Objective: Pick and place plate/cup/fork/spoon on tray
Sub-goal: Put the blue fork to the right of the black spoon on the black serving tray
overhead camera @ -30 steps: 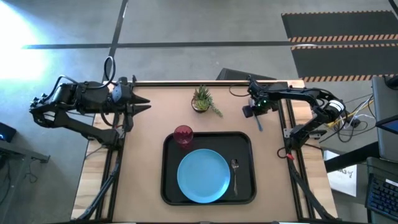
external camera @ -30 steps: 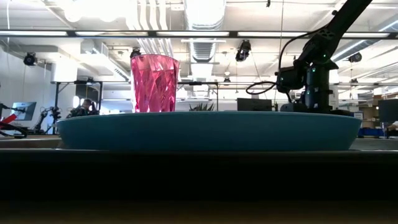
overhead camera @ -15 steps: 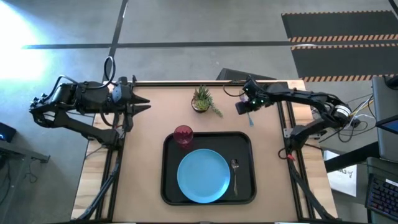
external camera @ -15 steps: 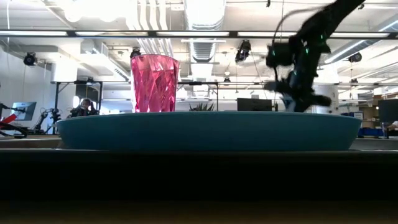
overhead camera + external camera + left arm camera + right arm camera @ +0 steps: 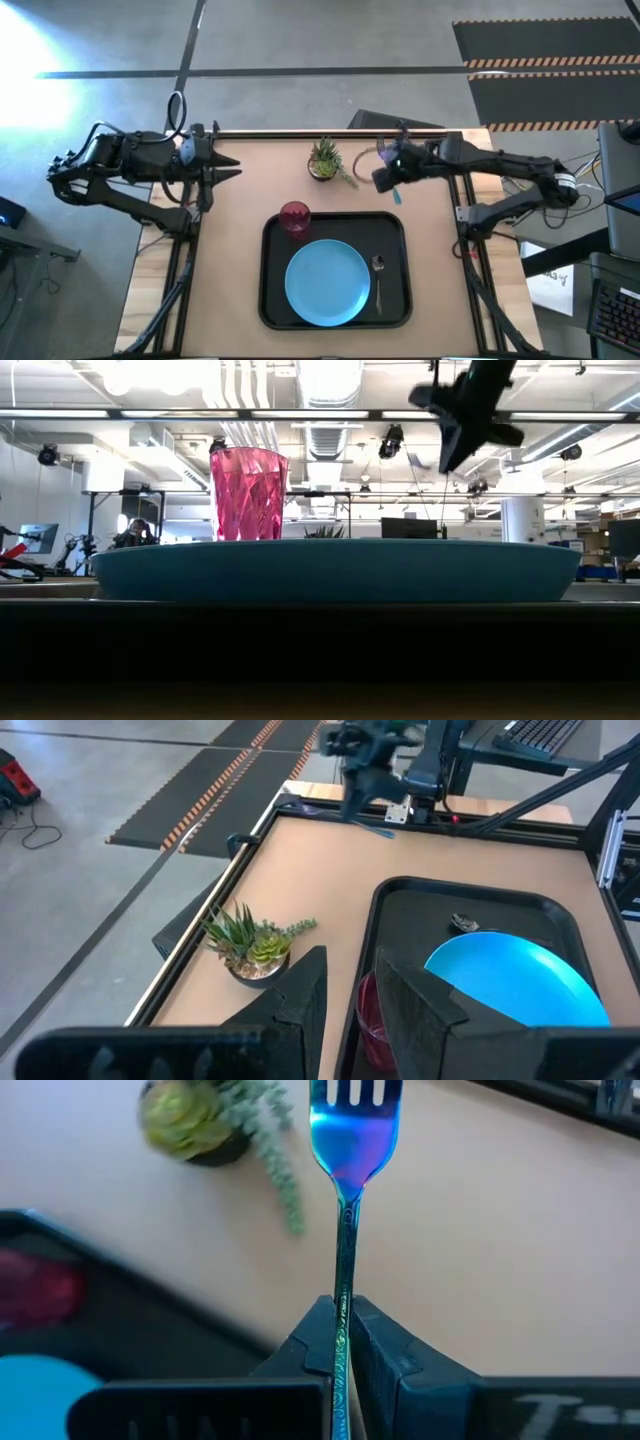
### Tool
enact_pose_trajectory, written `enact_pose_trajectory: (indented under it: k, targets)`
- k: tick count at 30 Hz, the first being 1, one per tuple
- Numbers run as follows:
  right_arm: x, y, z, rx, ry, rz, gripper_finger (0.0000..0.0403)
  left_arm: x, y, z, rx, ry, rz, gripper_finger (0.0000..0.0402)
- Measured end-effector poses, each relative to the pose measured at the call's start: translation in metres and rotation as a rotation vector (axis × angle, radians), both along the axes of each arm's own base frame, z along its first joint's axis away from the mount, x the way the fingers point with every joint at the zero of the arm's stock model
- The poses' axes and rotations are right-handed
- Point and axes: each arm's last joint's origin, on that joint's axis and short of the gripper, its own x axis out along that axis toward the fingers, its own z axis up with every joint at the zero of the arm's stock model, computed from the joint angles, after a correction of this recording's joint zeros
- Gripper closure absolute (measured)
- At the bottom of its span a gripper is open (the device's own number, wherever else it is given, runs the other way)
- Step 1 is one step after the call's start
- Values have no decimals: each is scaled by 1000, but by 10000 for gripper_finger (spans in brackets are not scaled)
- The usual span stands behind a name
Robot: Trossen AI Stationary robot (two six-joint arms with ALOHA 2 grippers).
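The black tray holds the light-blue plate, the red cup at its far left corner and the dark spoon to the right of the plate. My right gripper is raised above the table beyond the tray's far right corner and is shut on the blue-handled fork. It also shows high up in the low view. My left gripper waits at the table's left edge, its fingers a little apart and empty. My right gripper pinches the fork's thin handle between its two fingers. The fork lies across the fingers and sticks out on both sides, with the tines toward the table's far edge. It is lifted clear of the table.
A small potted green plant stands on the table just left of my right gripper, beyond the tray. Bare tabletop lies to the left of the tray and between the tray and the right edge.
My right gripper has risen from the tabletop and moved toward the table's left edge, toward the plant. It has carried the fork, which is now lifted clear of the table.
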Motion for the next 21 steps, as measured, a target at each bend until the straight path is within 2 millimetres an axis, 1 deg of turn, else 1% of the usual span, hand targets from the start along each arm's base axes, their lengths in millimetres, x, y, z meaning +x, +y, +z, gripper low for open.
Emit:
enact_pose_trajectory:
  k: [4,8,11,15,17,21]
  targets:
    - [7,39,3,-6,-22,4,394,-1,0,0,0,-3,0,329]
    - [6,78,-6,1,-48,-33,394,-2,0,1,0,-7,0,329]
    - [4,106,-20,25,-53,-72,394,-4,0,1,1,-10,-1,329]
    - [6,139,-49,72,-22,-145,394,-4,0,1,1,-11,-1,329]
    - [9,154,-64,92,3,-178,394,-4,0,1,1,-11,-1,329]
    - [13,180,-86,180,40,-242,394,-4,0,1,1,-11,-1,329]
